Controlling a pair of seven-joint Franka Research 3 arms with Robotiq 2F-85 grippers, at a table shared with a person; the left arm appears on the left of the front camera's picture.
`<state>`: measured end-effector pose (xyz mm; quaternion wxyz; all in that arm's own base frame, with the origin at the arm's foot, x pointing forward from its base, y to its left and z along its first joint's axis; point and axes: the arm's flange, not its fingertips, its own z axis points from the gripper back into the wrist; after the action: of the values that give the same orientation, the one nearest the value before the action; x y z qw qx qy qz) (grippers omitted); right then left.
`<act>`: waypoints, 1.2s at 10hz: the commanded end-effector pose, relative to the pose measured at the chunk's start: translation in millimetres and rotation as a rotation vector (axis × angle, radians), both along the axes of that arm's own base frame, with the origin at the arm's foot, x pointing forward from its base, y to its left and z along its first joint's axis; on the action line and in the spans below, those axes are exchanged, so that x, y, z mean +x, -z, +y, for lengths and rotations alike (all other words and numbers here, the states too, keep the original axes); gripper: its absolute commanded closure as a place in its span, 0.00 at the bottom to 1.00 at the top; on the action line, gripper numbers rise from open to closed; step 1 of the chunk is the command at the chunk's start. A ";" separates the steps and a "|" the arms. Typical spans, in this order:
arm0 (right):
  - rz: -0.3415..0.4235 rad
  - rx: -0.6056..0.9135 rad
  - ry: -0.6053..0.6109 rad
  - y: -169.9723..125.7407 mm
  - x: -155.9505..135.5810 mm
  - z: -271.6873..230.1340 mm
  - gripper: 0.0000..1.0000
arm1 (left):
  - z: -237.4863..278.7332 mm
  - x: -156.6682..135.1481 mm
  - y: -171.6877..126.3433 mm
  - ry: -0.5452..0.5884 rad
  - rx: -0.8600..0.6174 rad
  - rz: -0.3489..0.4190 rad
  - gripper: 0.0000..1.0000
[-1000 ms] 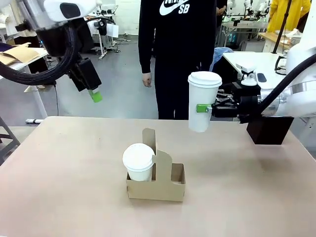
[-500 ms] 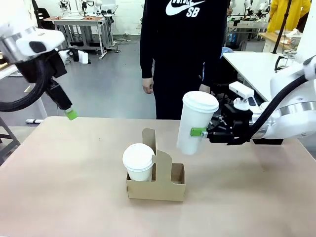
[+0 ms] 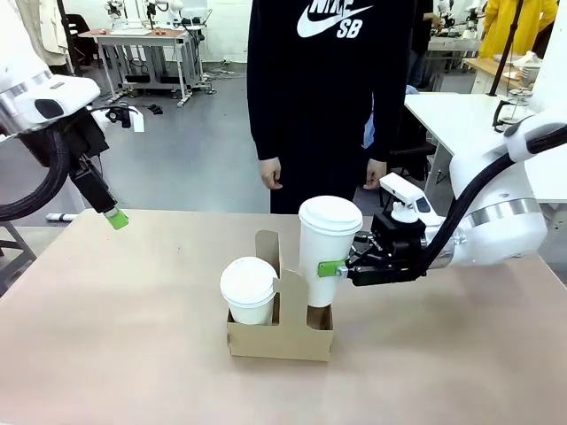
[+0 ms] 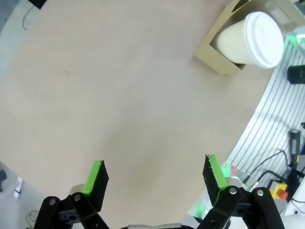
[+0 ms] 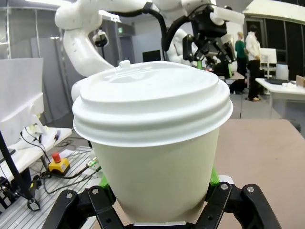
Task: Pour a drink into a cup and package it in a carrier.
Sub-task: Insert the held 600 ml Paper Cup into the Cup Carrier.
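Your right gripper (image 3: 335, 268) has its fingers pinching the tall lidded white paper cup (image 3: 324, 248), its base still above the brown cardboard carrier's (image 3: 280, 332) free well; if it catches the rim, the cup tips. Left gripper (image 4: 155, 177) fingers hang spread over the worktop (image 3: 115, 336)

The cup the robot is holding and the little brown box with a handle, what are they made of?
The cup looks like matte white paper, judging by its plain dull side; its lid looks like smooth, slightly shiny white plastic with moulded rings. The carrier looks like plain brown cardboard: flat folded walls, cut edges, no shine.
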<state>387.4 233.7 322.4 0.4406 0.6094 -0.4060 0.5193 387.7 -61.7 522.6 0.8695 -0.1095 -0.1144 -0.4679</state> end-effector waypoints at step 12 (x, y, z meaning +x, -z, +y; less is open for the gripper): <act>-0.038 -0.054 -0.106 74.1 -7.9 19.9 0.20 | -3.6 -1.1 -4.5 -0.007 0.005 -0.004 0.00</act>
<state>373.2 250.8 250.8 0.4339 0.6203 -0.3604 0.5450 387.5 -65.4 525.1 0.8687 -0.1047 -0.1149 -0.4704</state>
